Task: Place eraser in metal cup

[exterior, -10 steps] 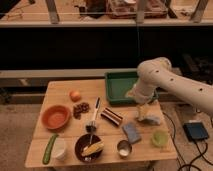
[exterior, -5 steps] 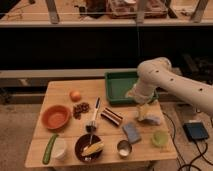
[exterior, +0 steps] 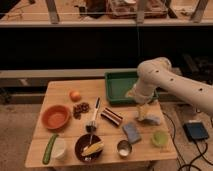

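Note:
The eraser [exterior: 112, 116], a dark block with a reddish stripe, lies on the wooden table [exterior: 65, 87] near its middle. The metal cup [exterior: 123, 148], small and shiny with a pale inside, stands near the table's front edge, below and slightly right of the eraser. My gripper [exterior: 142, 113] hangs from the white arm [exterior: 165, 82] over the right part of the table. It is to the right of the eraser and apart from it, high above the table.
A green tray [exterior: 120, 85] sits at the back right. A blue-grey sponge [exterior: 132, 132], a light green cup [exterior: 159, 138], a white cup [exterior: 59, 147], a dark bowl with yellow food [exterior: 89, 148], an orange bowl [exterior: 55, 116], a cucumber [exterior: 48, 148], grapes [exterior: 80, 109], an orange fruit [exterior: 75, 95] and a brush [exterior: 93, 117] share the table.

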You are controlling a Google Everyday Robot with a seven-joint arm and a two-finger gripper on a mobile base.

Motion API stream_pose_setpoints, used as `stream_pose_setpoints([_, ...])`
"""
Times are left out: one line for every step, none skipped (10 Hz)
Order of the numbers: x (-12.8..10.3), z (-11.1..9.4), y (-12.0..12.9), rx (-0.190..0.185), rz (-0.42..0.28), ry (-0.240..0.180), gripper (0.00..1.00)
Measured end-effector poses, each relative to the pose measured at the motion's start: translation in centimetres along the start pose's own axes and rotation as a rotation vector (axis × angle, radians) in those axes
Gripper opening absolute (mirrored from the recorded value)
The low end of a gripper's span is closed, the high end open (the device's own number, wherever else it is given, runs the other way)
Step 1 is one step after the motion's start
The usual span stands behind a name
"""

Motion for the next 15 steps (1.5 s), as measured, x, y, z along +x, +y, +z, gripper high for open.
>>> stream_pose_setpoints([0.0,0.0,0.0,0.000,0.000,0.000,0.80])
stream_pose_setpoints([0.0,0.0,0.0,0.000,0.000,0.000,0.80])
stream_pose_setpoints([0.0,0.0,0.0,0.000,0.000,0.000,0.80])
stream_pose_setpoints([0.0,0.0,0.0,0.000,0.000,0.000,0.80])
stream_pose_setpoints([0.0,0.0,0.0,0.000,0.000,0.000,0.80])
stream_pose_setpoints([0.0,0.0,-0.1,0.001,0.000,-0.003,0.80])
stream_pose_setpoints([0.0,0.0,-0.1,-0.001,0.003,-0.009,0.80])
stream_pose_setpoints([-0.1,0.0,-0.6,-0.006,0.036,-0.041,0.80])
stream_pose_setpoints([-0.3,0.0,-1.7,0.004,0.106,-0.085,0.80])
stream_pose_setpoints([-0.3,0.1,-2.8,0.010,0.182,-0.123,0.80])
stream_pose_setpoints([-0.5,0.2,-3.6,0.024,0.288,-0.170,0.80])
stream_pose_setpoints([-0.8,0.5,-4.3,0.033,0.399,-0.213,0.80])
stream_pose_setpoints([-1.1,0.6,-4.8,0.036,0.453,-0.235,0.80])
stream_pose_setpoints([-1.4,0.7,-5.1,0.036,0.483,-0.248,0.80])
stream_pose_setpoints([-1.3,0.7,-5.2,0.037,0.496,-0.251,0.80])
